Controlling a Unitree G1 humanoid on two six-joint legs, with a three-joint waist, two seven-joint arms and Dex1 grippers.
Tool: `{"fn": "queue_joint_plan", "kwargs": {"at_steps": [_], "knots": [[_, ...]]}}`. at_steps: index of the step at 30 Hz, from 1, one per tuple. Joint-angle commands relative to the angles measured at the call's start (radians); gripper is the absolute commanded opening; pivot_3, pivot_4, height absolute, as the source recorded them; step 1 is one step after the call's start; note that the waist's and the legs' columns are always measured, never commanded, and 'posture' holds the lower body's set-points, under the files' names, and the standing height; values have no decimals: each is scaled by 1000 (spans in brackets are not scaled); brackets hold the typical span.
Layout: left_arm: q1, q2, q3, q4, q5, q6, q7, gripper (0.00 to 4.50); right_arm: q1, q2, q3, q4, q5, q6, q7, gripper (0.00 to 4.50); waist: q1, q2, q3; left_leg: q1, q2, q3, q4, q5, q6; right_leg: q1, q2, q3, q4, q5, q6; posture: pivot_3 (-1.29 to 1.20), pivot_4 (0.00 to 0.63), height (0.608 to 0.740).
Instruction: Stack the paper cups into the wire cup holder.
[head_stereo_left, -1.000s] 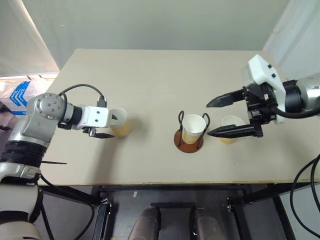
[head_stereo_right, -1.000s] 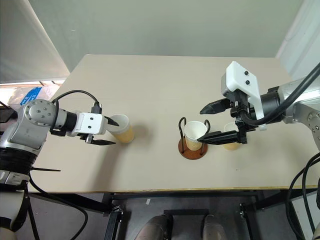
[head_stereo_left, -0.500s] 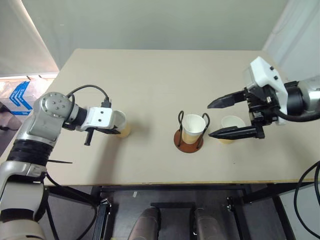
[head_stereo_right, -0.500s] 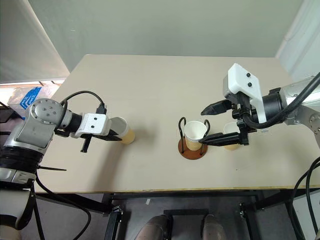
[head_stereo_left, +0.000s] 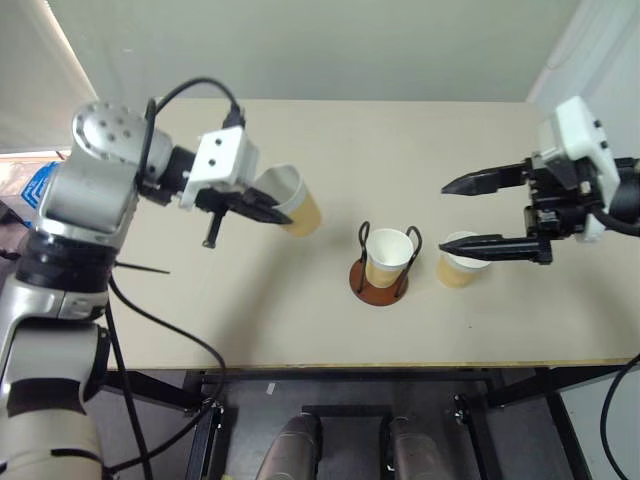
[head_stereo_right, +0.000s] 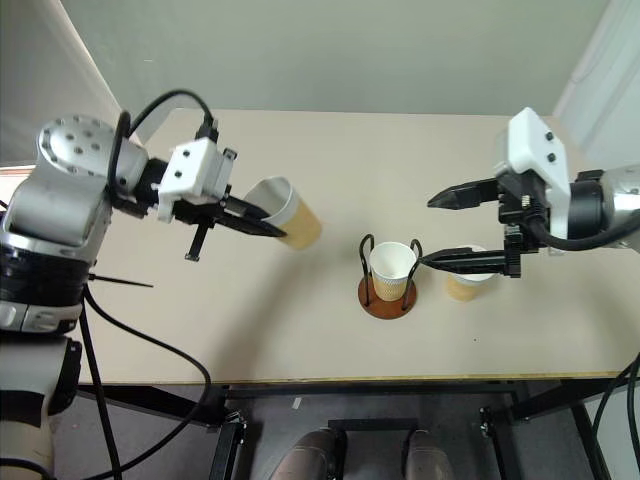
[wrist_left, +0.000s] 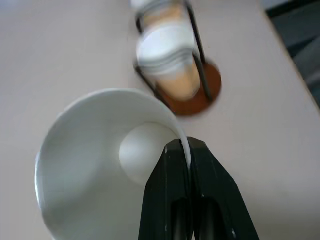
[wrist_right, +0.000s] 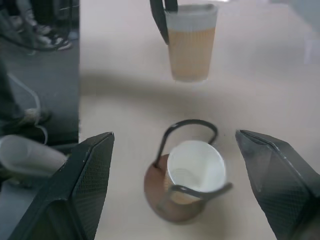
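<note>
The left gripper (head_stereo_left: 262, 211), pinched shut on the rim of a tilted cup (head_stereo_left: 294, 201), hangs above the table (head_stereo_left: 300, 320), holder (head_stereo_left: 384, 264) rightward toward the front edge. Beyond it, the right gripper (head_stereo_left: 478, 213) gapes empty above another cup (head_stereo_left: 460, 259).

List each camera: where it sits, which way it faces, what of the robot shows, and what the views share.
Left eye, right eye: on the head, looking down at the table; both arms show.
Left wrist: along the left gripper, shut on the lifted cup's rim, toward the wire cup holder.
Right wrist: between the open right gripper's fingers, over the holder.
Shared: the holder with its cup.
</note>
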Motion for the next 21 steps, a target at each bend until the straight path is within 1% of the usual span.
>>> {"fn": "queue_joint_plan", "kwargs": {"at_steps": [1, 3, 8, 14, 20, 21], "knots": [[-74, -1, -63, -21, -114, 27, -39, 32, 25, -21, -111, -57, 66, 24, -31, 4111, 0, 0, 0, 0, 0, 0, 0, 0, 0, 0, 0, 0, -1, 0, 1, 0, 150, 740], [-107, -2, -105, -7, -144, 17, -39, 32, 40, -17, -136, -80, 94, 33, -52, 4111, 0, 0, 0, 0, 0, 1, 0, 0, 1, 1, 0, 1, -2, 1, 4, 0, 150, 740], [-217, -71, -215, 75, -196, -37, -39, 32, 92, -16, -225, -134, 190, 82, -122, 4111, 2, 0, 0, -2, 0, 1, 3, -1, 2, 2, 0, 2, -5, 1, 8, 0, 150, 740], [-283, -139, -280, 166, -236, -77, -39, 32, 123, -17, -279, -185, 285, 117, -222, 4111, 5, 0, 0, -5, -1, 2, 10, -4, 6, 3, -1, 2, -6, 1, 12, 0, 150, 740], [-309, -244, -323, 284, -173, -187, -39, 32, 175, -30, -330, -221, 350, 133, -305, 4111, 10, 0, 0, -5, -2, 3, 11, -5, 6, 4, -2, 3, -7, 0, 17, 0, 150, 740], [-312, -260, -322, 300, -174, -189, -39, 32, 182, -32, -337, -227, 363, 136, -318, 4111, 11, 0, 0, -5, -2, 3, 11, -5, 6, 4, -2, 3, -7, 1, 20, 0, 150, 740]]}}
